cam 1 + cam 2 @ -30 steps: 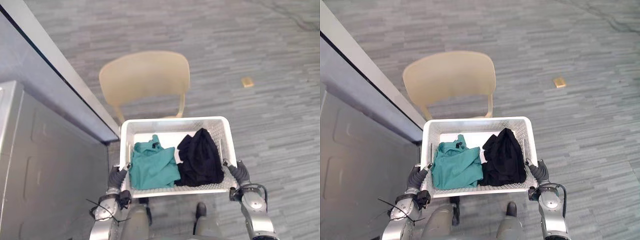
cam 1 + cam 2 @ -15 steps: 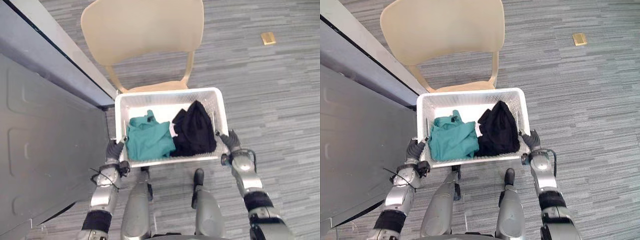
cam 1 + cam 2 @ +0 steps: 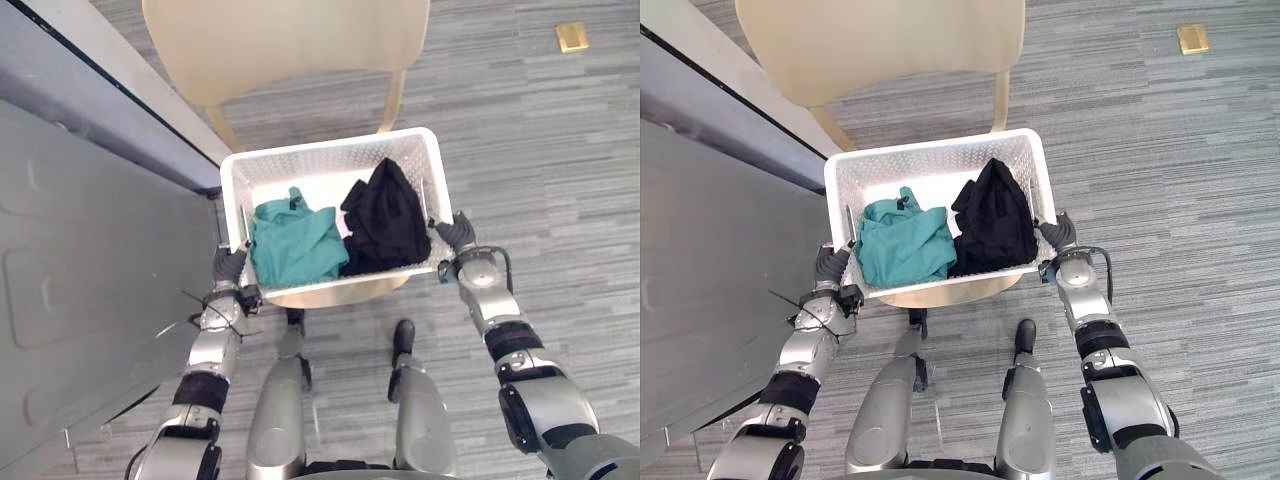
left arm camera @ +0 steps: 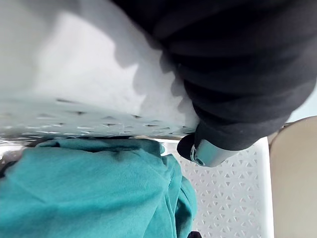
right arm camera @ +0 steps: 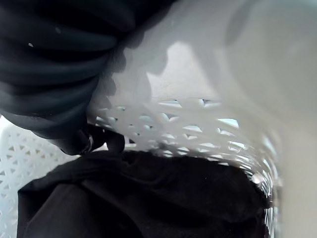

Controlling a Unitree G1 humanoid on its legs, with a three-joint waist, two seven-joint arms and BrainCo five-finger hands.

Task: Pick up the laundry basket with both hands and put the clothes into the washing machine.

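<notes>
A white perforated laundry basket [image 3: 330,148] is held between my two hands over the seat of a beige chair [image 3: 285,40]. A teal garment [image 3: 293,243] lies in its left half and a black garment [image 3: 388,218] in its right half. My left hand [image 3: 229,266] grips the basket's left end, and in the left wrist view a fingertip [image 4: 200,151] hooks over the wall above the teal cloth [image 4: 89,193]. My right hand [image 3: 460,233] grips the right end, with the basket wall [image 5: 198,74] and the black cloth [image 5: 138,198] close by in the right wrist view.
The grey washing machine [image 3: 80,260] stands along the left, right beside the basket. The chair's back rises just beyond the basket and its seat [image 3: 340,290] shows under the near rim. A small tan object [image 3: 572,36] lies on the grey floor at the far right.
The whole picture has shifted, so the camera has moved. The basket now sits further over the chair seat, nearer the chair's back. Both hands keep their hold.
</notes>
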